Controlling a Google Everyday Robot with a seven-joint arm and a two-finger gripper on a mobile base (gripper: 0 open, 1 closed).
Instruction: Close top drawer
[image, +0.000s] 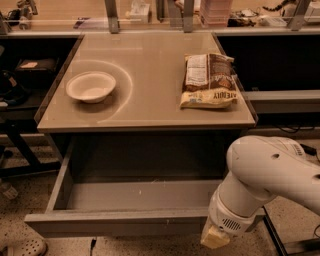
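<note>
Arm (280, 175) is cased in a smooth, rounded white shell; one small dark hole (272, 156) is noted on top. Collar (220, 212) is white and marked by a slotted grille (230, 224). Gripper (215, 239), cream-yellow, is seen just below the collar, low right.

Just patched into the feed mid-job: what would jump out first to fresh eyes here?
The top drawer stands pulled wide open below the tabletop. The big white arm fills the lower right, with the claw low by the right end of the drawer's front. On the tabletop lie a white bowl at the left and a snack bag at the right.
</note>
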